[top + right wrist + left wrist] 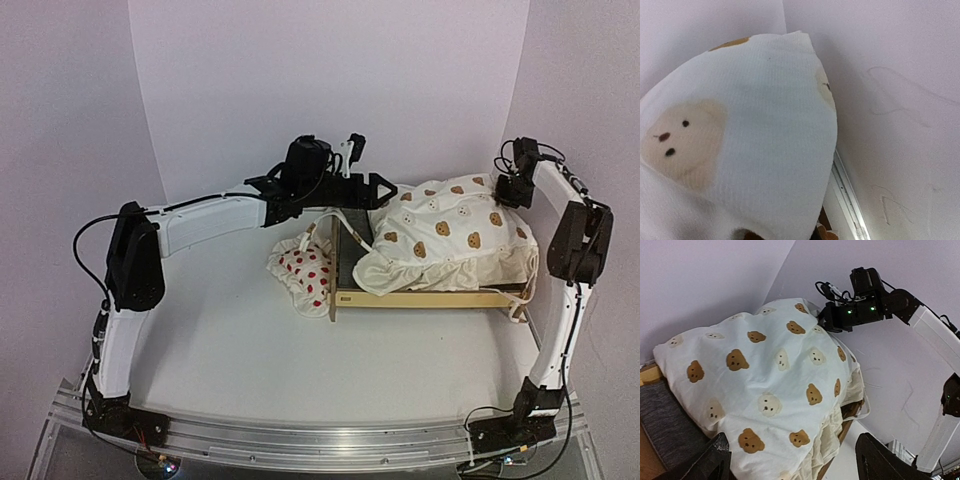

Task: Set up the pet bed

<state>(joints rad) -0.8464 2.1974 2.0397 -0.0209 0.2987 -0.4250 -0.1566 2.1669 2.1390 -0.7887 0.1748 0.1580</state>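
Strawberry pillow [305,272] lies on table [250,350], touching headboard end of pet bed [420,298]. L gripper [378,187] hangs just behind that end, jaws released wide. Bed sits centre-right w/ bear-print cushion [450,235] heaped over its right part. R gripper [512,190] is clenched at cushion's far-right corner; can't tell if fabric's pinched.

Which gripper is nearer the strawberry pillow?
Left. The left gripper hangs open just behind the strawberry pillow, near the pet bed's left end. The right gripper sits across the bed, at the bear-print cushion's far corner.
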